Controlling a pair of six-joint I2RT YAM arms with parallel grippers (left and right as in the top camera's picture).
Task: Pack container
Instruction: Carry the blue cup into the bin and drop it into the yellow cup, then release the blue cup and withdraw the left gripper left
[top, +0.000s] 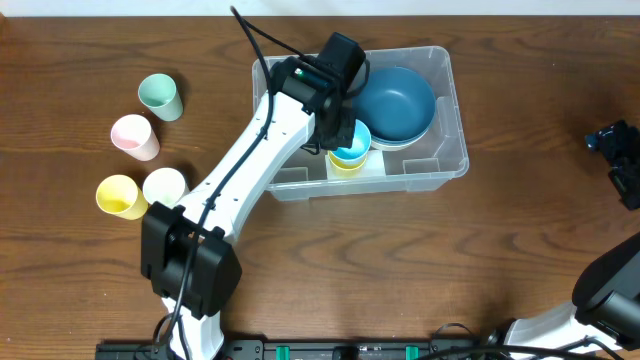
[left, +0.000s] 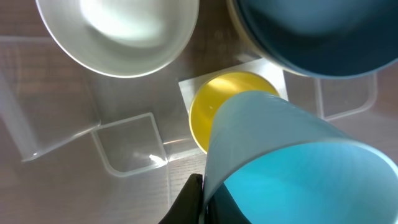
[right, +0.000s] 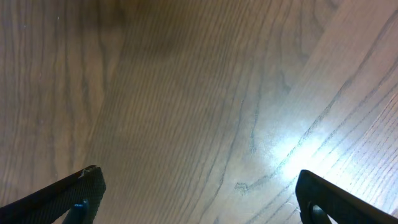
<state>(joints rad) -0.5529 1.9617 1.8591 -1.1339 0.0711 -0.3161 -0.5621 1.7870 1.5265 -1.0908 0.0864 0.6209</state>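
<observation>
Nesting step, seen from overhead and from the left wrist. The container (top: 420, 182), a clear bin, sits on the desk (top: 520, 260) in the upper centre of the overhead frame. It already holds a dark blue bowl (top: 400, 100) at its right end, and the left wrist view shows a white bowl (left: 118, 37) in the upper left of that frame. Your left arm (top: 250, 150) reaches in from the lower left, and the left jaws are clamped on the wall of a light blue cup (left: 298, 174). This cup is poised over a yellow cup (left: 214, 109) on the bin floor; whether the two touch cannot be told. The step in hand reads as stacking blue into yellow. Your next move is to centre the blue cup on the yellow mouth, lower it straight and only then part the jaws, since a tilted entry could tip the yellow cup. A green cup (top: 160, 96), pink cup (top: 134, 136), loose yellow cup (top: 120, 196) and white cup (top: 165, 185) wait at the left of the desk. The right jaws, at the right edge, stand wide apart over the desk
</observation>
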